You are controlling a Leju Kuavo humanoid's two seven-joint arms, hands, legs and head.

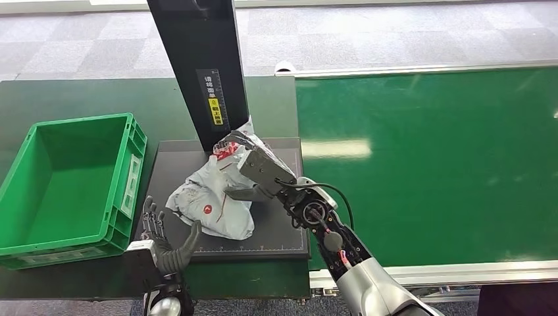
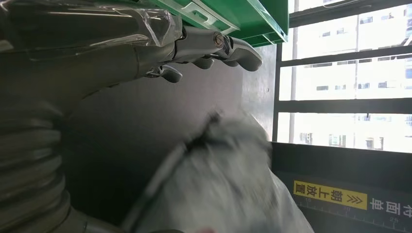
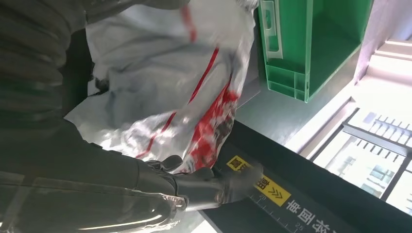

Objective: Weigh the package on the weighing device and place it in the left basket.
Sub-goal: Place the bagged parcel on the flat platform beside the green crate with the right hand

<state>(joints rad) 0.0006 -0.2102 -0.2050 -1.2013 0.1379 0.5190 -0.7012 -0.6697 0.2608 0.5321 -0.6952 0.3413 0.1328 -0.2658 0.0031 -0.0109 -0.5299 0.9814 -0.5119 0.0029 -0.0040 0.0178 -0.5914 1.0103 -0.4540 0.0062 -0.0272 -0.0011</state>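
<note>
Here the package (image 1: 214, 201), a crumpled grey plastic mailer with red printing, lies on the dark platform of the scale (image 1: 172, 161), just in front of its black upright column (image 1: 204, 66). The right hand (image 1: 260, 172) rests on the package's far right side, next to the column. In the right wrist view its fingers (image 3: 214, 187) lie along the edge of the bag beside the yellow label (image 3: 257, 184) on the column, but I cannot tell whether they are gripping the plastic or only touching it. The left hand (image 1: 164, 240) is at the near left corner of the platform, released, fingers spread and palm turned toward the package, just beside it and not clearly touching. The left wrist view shows the same: fingers (image 2: 214, 46) extended above the dark platform, the package blurred below them, the green basket (image 1: 39, 191) behind.

By my reading, the weighing step is in hand, with the package resting on the scale and the transfer to the basket not yet started. The basket stands just left of the scale, empty. The next move calls for a firm hold on a soft, slippery bag, probably from both sides, then a lift high enough to clear the basket's near wall. A loose pinch on the plastic could let the contents sag or slide.
</note>
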